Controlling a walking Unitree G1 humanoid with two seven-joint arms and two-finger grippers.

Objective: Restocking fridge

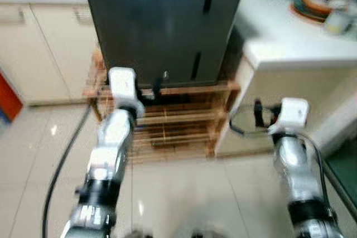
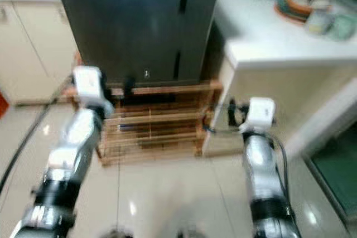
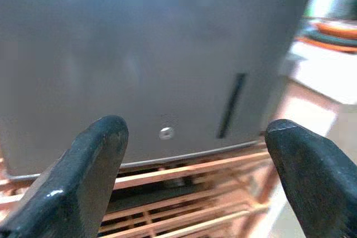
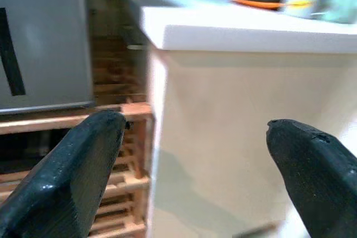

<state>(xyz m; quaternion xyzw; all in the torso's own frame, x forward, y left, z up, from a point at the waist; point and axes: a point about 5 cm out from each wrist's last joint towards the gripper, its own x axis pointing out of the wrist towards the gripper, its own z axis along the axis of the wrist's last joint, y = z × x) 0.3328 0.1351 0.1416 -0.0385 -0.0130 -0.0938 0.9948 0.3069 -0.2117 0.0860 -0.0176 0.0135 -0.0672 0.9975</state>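
A dark grey fridge [image 1: 162, 26] stands shut on a low wooden rack [image 1: 173, 121]; two black slot handles run down its door. My left gripper [image 1: 156, 88] hovers at the fridge's lower front edge, just above the rack's top rail. In the left wrist view its fingers [image 3: 95, 160] stand wide apart with nothing between them, facing the door and a small silver screw [image 3: 165, 133]. Off to the right, my right gripper [image 1: 258, 112] is held in front of the white counter's side panel [image 4: 223, 137], open and empty.
A white counter [image 1: 290, 43] right of the fridge carries stacked dishes [image 1: 315, 4] and a cup. Cream cabinets [image 1: 39, 48] line the left wall. A black cable [image 1: 67, 149] trails over the glossy tiled floor on the left. A red object [image 1: 8, 98] sits at the far left.
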